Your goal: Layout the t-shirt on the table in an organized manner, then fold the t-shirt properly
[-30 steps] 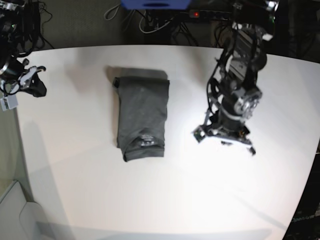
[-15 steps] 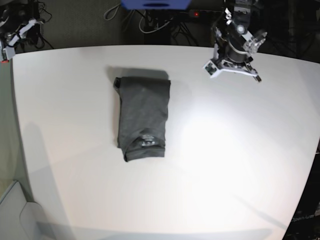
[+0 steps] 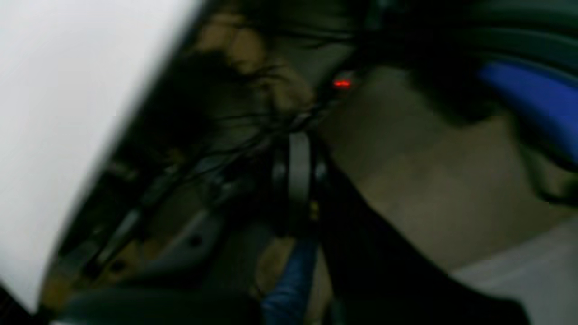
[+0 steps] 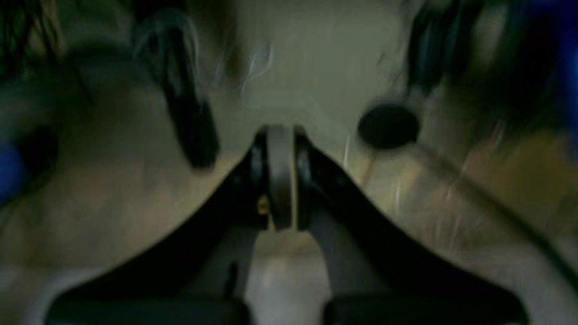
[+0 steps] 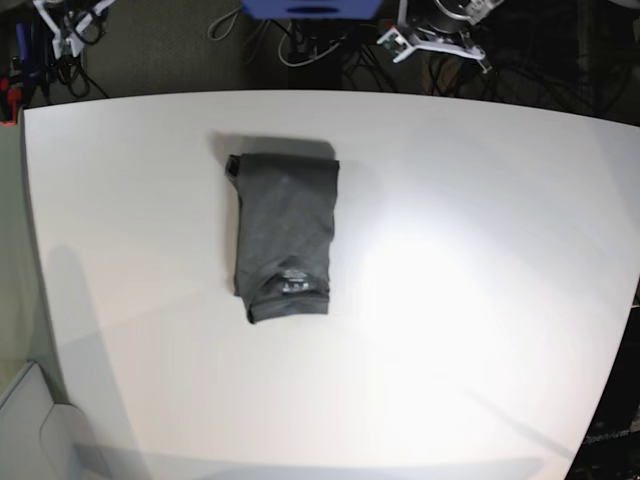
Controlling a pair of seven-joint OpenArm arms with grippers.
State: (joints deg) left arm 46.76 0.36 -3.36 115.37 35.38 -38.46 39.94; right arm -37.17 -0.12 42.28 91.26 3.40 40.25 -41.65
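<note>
Both end effectors show pressed together with nothing between them, each in its own wrist view.

Left wrist view: the left end effector [image 3: 298, 180] has its jaws closed flat against each other and carries nothing. The picture is blurred. Past it lie a dim floor, tangled cables [image 3: 253, 131] with a small red light [image 3: 342, 83], and something blue at the right edge. A white slab of the table [image 3: 58, 113] fills the left side; the shirt is not in this view.

Right wrist view: the right end effector [image 4: 280, 176] is likewise closed on nothing, its pale pads meeting in the middle. Behind it is blurred floor with dark cable shapes; neither table nor shirt appears.

Base view: the t-shirt [image 5: 285, 235] lies folded into a compact upright rectangle left of the table's centre, the label end toward the near side, all of it on the white table [image 5: 470, 300]. Both arms sit beyond the far edge, well apart from the cloth.

The fold looks finished. As a judgement, the shirt is light, soft and limp. It would sag and unfold if lifted by one point, so any further handling should pinch two corners of an edge, through all layers.
</note>
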